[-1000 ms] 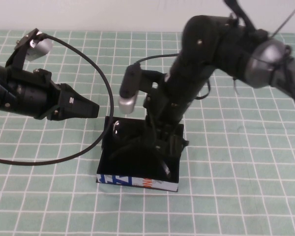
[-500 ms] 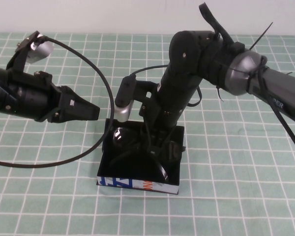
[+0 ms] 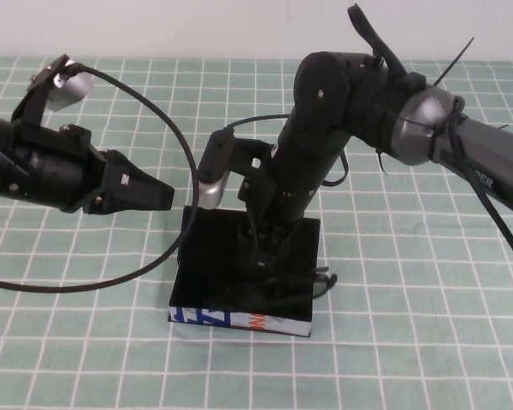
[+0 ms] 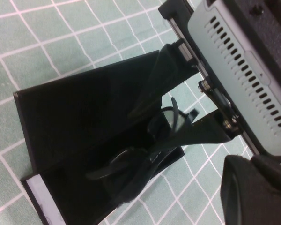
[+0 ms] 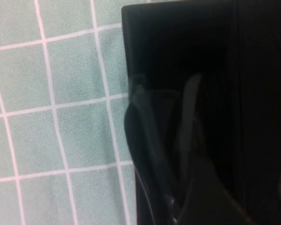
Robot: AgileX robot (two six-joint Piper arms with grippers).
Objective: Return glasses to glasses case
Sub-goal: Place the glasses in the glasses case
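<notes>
All three views show the black thick-framed glasses (image 4: 145, 154) inside the open black box-shaped glasses case (image 3: 207, 256) – the right gripper (image 3: 269, 256) reaches in, finger state unclear, while the left gripper (image 3: 158, 195) hovers closed at its 10 o'clock over the green checked cloth (image 3: 410, 342).

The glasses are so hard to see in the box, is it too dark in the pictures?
High view: the glasses are black on the black glasses case, under the right gripper. Left wrist view: faint shine outlines them; the left gripper waits beside the case. Right wrist view: very close and murky.
</notes>
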